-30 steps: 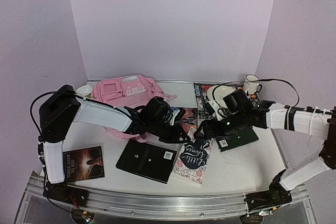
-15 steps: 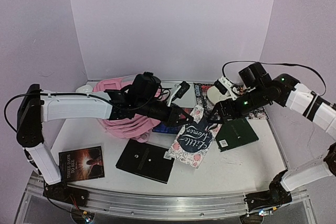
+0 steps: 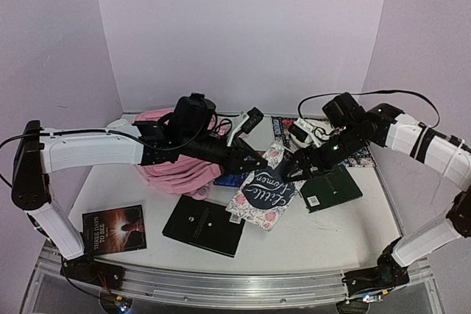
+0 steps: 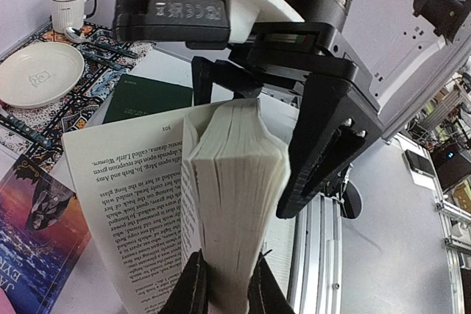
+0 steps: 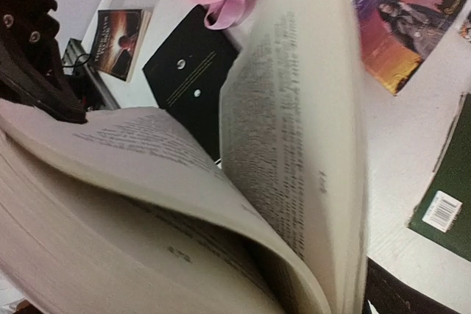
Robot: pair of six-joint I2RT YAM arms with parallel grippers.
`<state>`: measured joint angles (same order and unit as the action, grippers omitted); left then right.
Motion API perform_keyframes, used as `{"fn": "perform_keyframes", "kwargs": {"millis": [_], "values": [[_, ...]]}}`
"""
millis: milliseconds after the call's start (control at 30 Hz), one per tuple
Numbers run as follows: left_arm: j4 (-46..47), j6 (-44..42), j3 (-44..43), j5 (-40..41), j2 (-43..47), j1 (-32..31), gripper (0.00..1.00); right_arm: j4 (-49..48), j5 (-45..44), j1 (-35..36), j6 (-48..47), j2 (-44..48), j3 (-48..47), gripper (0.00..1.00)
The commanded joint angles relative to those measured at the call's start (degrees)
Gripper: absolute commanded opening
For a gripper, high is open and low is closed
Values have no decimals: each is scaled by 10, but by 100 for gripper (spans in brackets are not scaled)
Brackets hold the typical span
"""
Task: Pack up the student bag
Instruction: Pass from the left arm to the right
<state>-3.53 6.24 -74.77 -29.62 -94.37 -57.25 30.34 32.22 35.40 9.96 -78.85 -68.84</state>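
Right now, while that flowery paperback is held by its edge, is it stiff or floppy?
Probably floppy: pinched at one edge by the left pincer, the paperback fans its pages apart and one leaf hangs open. Likely light, as that narrow grip holds it. It could slip.

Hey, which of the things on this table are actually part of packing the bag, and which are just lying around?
Likely part of the job: soft pink fabric backpack; floral-covered Little Women paperback, clamped in the left gripper; flat black book; dark sunset-cover paperback; green book; colourful fantasy-cover paperback.
Probably just lying about: round white plate; white mug; patterned mat.
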Motion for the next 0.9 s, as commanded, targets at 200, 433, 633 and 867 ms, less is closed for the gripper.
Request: {"fn": "perform_keyframes", "kwargs": {"millis": [200, 433, 633, 867], "values": [[25, -58, -6, -41, 14, 1, 0, 13, 162, -1, -39, -36, -57, 94], [-26, -88, -34, -42, -15, 1, 0, 13, 198, -1, -51, -59, -63, 76], [-43, -97, -44, -33, -28, 1, 0, 14, 211, 0, -55, -71, -66, 50], [-64, -106, -49, 19, -27, 2, 9, 14, 200, 1, -59, -84, -61, 1]]}}
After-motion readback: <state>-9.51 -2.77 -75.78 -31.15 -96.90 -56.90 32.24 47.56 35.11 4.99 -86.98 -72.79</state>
